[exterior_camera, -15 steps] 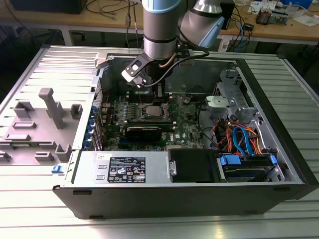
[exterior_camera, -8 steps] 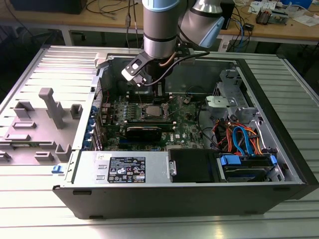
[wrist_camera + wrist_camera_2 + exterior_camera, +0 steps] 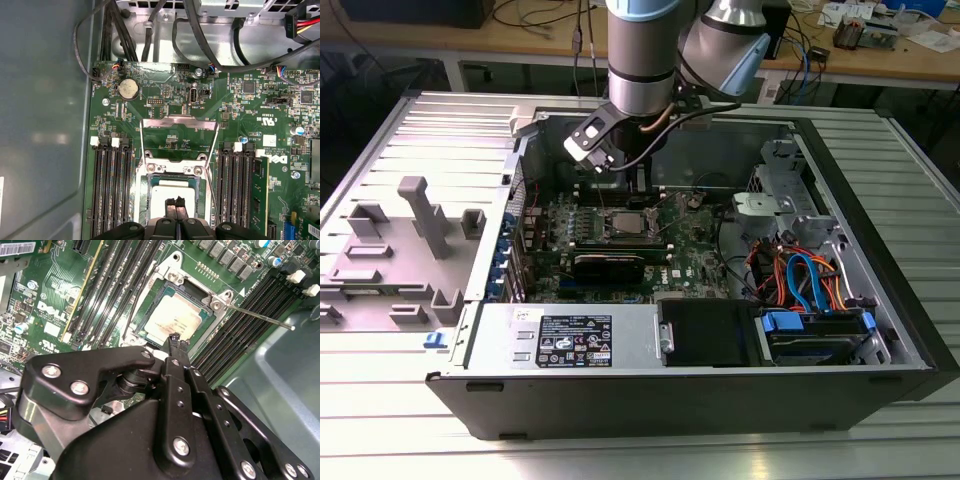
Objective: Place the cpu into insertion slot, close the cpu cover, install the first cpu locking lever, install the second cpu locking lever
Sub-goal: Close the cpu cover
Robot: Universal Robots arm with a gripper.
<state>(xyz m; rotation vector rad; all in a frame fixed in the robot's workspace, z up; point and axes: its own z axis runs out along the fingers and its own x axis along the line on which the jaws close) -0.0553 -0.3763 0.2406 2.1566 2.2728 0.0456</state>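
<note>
Silver-grey metal is catching the light right under the claw: the cpu is already lying flat in the insertion slot, seated square inside its frame. The claw is hanging over it with its two black fingertips pressed together and nothing pinched between them. In the first wrist view the tips are sitting over the chip's near edge, though I cannot tell whether they are touching the metal top. In the second wrist view the claw is looking the same, its tips together at the rim of the cpu.

The cpu cover is not down. It is standing flipped open just beyond the claw tips, on the far side of the slot toward the coin battery, and the green board is showing through its square window. Its wide bar is running crosswise to the line from claw to cover, so the plate is lying straight ahead of the fingertips and not off to one side.

A thin lever rod is sticking out free from one corner of the slot, pointing away from the claw and not hooked down. Long black memory slots are flanking the slot on either side of the claw. Seen from across the room, the claw is reaching down into the open computer case lying on the ribbed desk.
</note>
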